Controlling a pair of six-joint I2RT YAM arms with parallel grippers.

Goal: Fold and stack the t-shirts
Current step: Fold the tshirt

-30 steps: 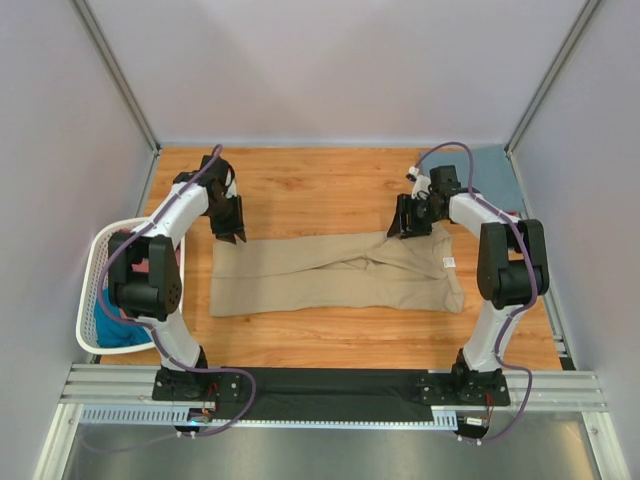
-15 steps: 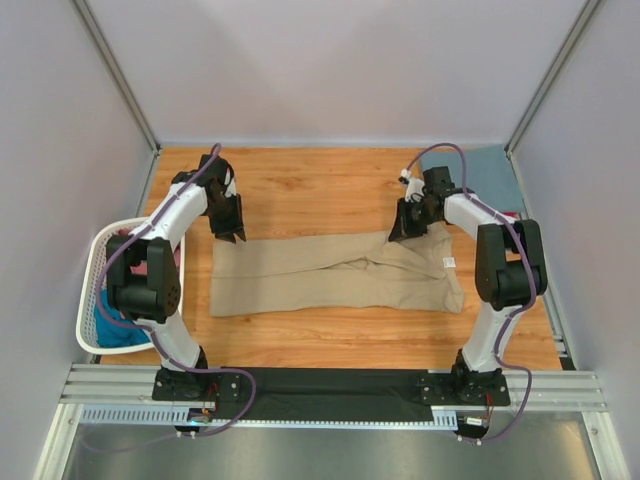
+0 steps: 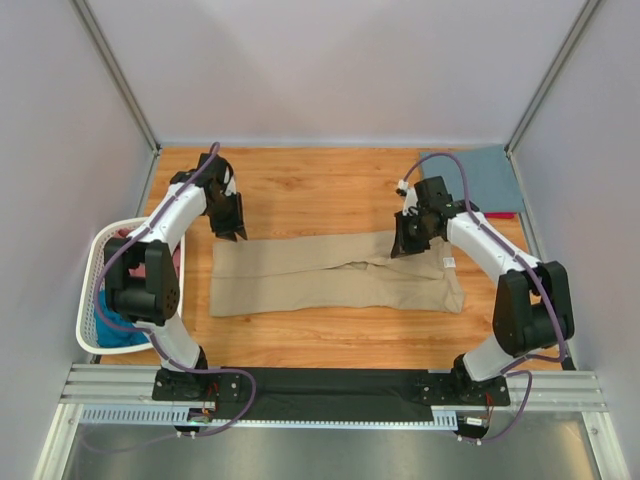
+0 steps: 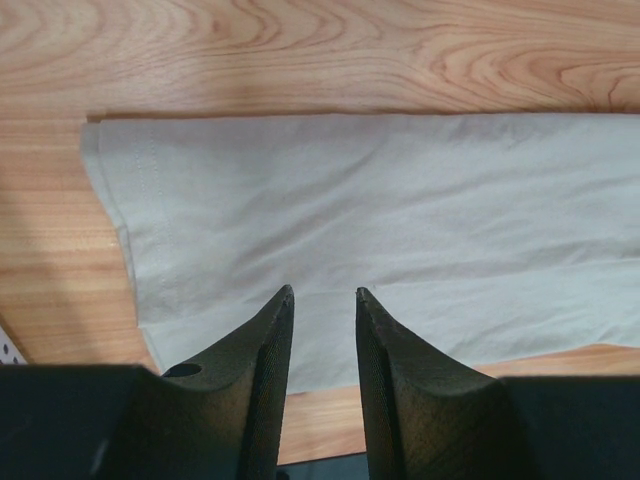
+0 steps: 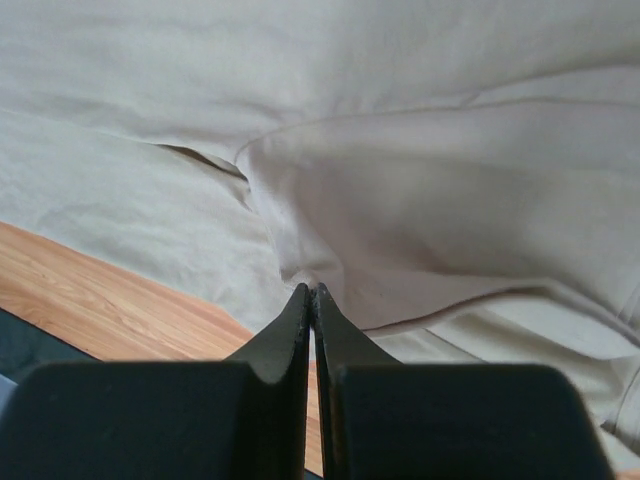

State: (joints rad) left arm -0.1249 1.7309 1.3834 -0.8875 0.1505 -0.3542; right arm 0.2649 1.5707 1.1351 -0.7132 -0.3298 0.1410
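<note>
Right claw (image 3: pixel 405 243) nearer — tan t-shirt (image 3: pixel 320 285), label (image 3: pixel 449 262) unreadable

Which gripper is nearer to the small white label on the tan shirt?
Right. The right gripper is on the tan shirt, close beside the label; the left gripper is at the shirt's opposite end.

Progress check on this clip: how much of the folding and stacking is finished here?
Done: a folded blue shirt lies at the far right corner, red cloth at its edge. In hand: the tan shirt is a long strip; the right gripper pinches its fold, the left gripper hovers open. Left: shirts in the basket.
</note>
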